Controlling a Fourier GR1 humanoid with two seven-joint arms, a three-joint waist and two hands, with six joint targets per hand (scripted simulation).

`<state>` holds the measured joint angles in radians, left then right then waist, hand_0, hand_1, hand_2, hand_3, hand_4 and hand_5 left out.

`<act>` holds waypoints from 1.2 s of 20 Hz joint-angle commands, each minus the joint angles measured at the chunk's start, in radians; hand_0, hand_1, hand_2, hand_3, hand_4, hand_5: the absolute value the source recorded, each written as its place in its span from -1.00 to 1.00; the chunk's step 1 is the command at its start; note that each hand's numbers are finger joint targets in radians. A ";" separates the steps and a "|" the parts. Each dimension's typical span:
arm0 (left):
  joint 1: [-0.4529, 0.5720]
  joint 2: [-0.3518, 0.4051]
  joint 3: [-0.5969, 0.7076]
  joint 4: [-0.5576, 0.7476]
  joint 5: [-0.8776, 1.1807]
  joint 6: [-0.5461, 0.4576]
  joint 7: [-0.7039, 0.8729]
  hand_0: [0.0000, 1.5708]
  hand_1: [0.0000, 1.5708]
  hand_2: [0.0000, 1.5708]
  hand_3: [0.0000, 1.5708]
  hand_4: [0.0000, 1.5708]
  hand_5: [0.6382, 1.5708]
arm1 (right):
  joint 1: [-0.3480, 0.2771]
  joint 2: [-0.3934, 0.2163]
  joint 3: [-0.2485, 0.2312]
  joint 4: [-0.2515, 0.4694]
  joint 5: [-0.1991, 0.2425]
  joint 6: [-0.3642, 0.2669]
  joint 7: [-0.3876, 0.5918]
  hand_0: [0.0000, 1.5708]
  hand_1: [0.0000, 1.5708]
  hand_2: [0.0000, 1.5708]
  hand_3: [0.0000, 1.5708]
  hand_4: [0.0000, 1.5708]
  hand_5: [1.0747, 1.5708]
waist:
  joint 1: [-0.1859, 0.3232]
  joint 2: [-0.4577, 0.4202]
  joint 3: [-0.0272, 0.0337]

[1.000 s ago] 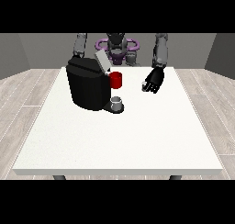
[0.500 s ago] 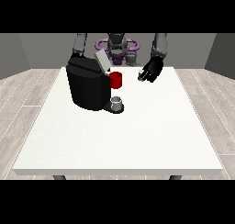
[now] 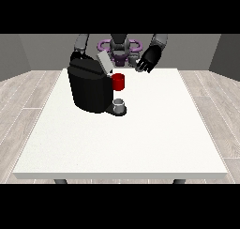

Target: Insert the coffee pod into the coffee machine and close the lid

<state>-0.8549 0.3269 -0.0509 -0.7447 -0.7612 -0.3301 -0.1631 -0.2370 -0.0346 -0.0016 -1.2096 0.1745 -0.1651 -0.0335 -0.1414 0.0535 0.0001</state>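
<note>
The coffee machine (image 3: 91,89) stands on the white table (image 3: 140,139) with its grey lid (image 3: 104,63) tilted up. The hand at the view's right (image 3: 149,60) hangs above the table's far edge, beside the machine and apart from it; its fingers curl downward, but I cannot tell whether they hold anything. The hand at the view's left is hidden behind the machine. To do this step well, that hand should come in over the raised lid, not from its side. A red thing at the machine (image 3: 118,81) sits at the front, and a small grey thing (image 3: 119,103) rests on the tray below it; I cannot tell it for the pod.
</note>
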 commanded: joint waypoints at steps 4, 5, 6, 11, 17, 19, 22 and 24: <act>-0.152 0.050 0.110 0.009 0.075 -0.097 0.029 0.25 0.25 0.53 0.75 -0.35 1.00 | -0.045 0.004 0.000 -0.041 0.005 -0.014 0.014 -1.00 -1.00 -1.00 -1.00 -1.00 1.00 | -0.058 0.038 -0.0002; -0.171 0.047 0.104 -0.020 0.079 -0.133 0.053 0.22 0.22 0.48 0.73 -0.34 1.00 | -0.019 -0.032 -0.046 0.011 -0.027 0.012 -0.046 -1.00 -1.00 -1.00 -1.00 -1.00 1.00 | -0.031 0.023 0.0004; -0.164 0.033 0.114 -0.004 0.082 -0.122 0.072 0.55 0.55 0.61 0.64 -0.35 1.00 | -0.017 -0.010 -0.025 -0.022 -0.019 0.002 -0.030 -1.00 -1.00 -1.00 -1.00 -1.00 1.00 | -0.051 0.019 0.0001; -0.305 0.075 0.156 0.016 0.083 -0.123 0.127 0.60 0.60 0.64 0.61 -0.38 1.00 | -0.123 -0.027 -0.031 -0.050 -0.009 -0.004 0.008 -1.00 -1.00 -1.00 -1.00 -0.95 1.00 | -0.105 0.099 0.0000; -0.323 0.106 0.170 0.053 0.063 -0.098 0.118 0.59 0.59 0.65 0.59 -0.39 1.00 | -0.144 -0.027 -0.019 -0.094 0.001 -0.007 0.085 -1.00 -1.00 -1.00 -1.00 -1.00 1.00 | -0.139 0.146 -0.0002; -0.387 0.145 0.179 0.045 0.072 -0.147 0.112 0.56 0.56 0.63 0.57 -0.39 1.00 | -0.180 -0.064 -0.066 -0.073 -0.040 0.027 0.035 -1.00 -1.00 -1.00 -1.00 -1.00 1.00 | -0.138 0.179 0.0003; -0.403 0.085 0.165 0.043 0.054 -0.098 0.161 0.64 0.64 0.68 0.61 -0.39 1.00 | -0.206 -0.072 -0.071 -0.043 -0.033 0.026 0.027 -1.00 -1.00 -1.00 -1.00 -0.81 1.00 | -0.142 0.211 0.0004; -0.376 0.117 0.172 0.064 0.041 -0.058 0.110 0.56 0.56 0.64 0.58 -0.38 1.00 | -0.192 -0.050 -0.042 -0.096 -0.019 0.012 0.032 -1.00 -1.00 -1.00 -1.00 -0.87 1.00 | -0.185 0.244 -0.0001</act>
<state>-1.2291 0.4230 0.1111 -0.7014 -0.7073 -0.4270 -0.0272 -0.4224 -0.0825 -0.0541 -1.2705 0.1571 -0.1645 0.0036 -0.2815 0.2461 0.0004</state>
